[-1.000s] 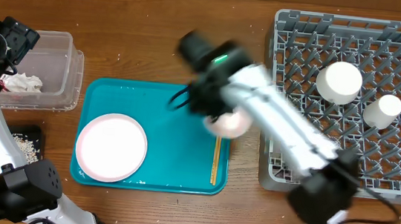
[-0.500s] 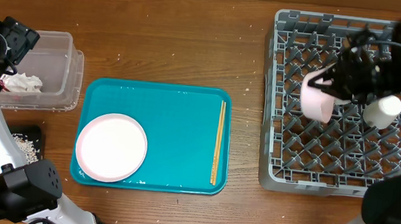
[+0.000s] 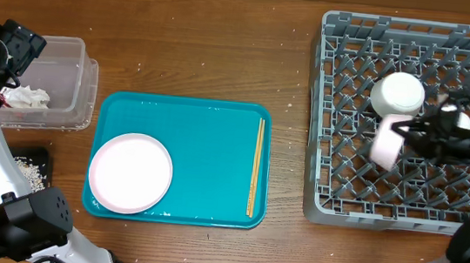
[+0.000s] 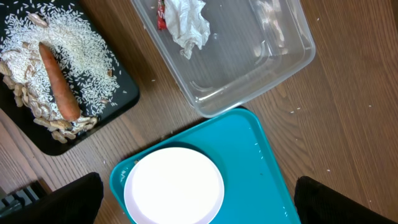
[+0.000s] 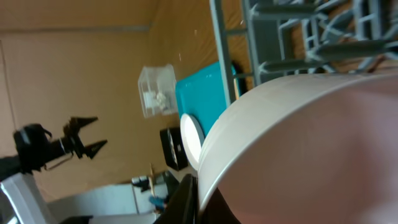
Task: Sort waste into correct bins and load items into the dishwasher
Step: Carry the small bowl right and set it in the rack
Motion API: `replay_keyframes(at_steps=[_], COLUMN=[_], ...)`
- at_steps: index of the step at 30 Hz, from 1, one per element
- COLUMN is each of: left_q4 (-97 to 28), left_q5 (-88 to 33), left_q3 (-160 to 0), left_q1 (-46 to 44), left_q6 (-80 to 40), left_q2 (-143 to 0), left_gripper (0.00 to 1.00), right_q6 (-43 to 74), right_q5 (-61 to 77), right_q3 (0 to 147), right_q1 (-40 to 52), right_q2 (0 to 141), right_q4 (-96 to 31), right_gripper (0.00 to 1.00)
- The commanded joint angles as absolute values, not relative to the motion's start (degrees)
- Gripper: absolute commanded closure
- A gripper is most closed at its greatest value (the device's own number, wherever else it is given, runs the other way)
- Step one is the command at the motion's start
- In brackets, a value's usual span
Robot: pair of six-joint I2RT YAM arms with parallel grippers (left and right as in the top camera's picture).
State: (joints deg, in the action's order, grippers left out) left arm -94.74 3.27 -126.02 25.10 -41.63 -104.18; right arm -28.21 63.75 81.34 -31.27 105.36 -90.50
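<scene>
The right gripper (image 3: 403,132) is clamped on the rim of a small pale pink bowl (image 3: 384,149), holding it tipped on its side low over the grey dish rack (image 3: 314,157), just beside an upturned bowl (image 3: 398,93) that sits among the pegs. A small cup (image 3: 455,120) stands close under the arm, partly hidden. The main risk is in the release. Pinched only at the rim and tilted, the bowl could roll or skid off the pegs once freed, or knock the neighbouring bowl. The wrist could also clip the cup as it pulls away. The left gripper (image 4: 198,186) hangs with its fingers spread wide and empty above the corner where the clear tub (image 4: 249,56) with the crumpled napkin (image 4: 189,25) meets the black tray (image 4: 121,93) of rice (image 4: 81,43) and the orange stick (image 4: 59,81). The plate (image 3: 130,173) and chopsticks (image 3: 255,164) lie on the teal tray (image 3: 207,146), not yet loaded.
</scene>
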Motion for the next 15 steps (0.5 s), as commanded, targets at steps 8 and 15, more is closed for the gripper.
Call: replay_keyframes(at_steps=[8, 15], left_q4=[-94.9, -94.9], left_q5=[4.0, 4.0], left_q3=[-126.1, -126.1], left_q1=[24.8, 24.8], left_q6=[-42.0, -42.0], left_q2=[-104.4, -104.4], left_gripper=[0.00, 0.00], right_q6=[-30.2, -34.9], right_q5=[63.2, 67.7], right_q3=[81.0, 81.0], right_q1=[-35.3, -35.3], right_q2=[104.5, 104.5], right_q4=[-91.3, -97.2], right_gripper=[0.96, 0.96])
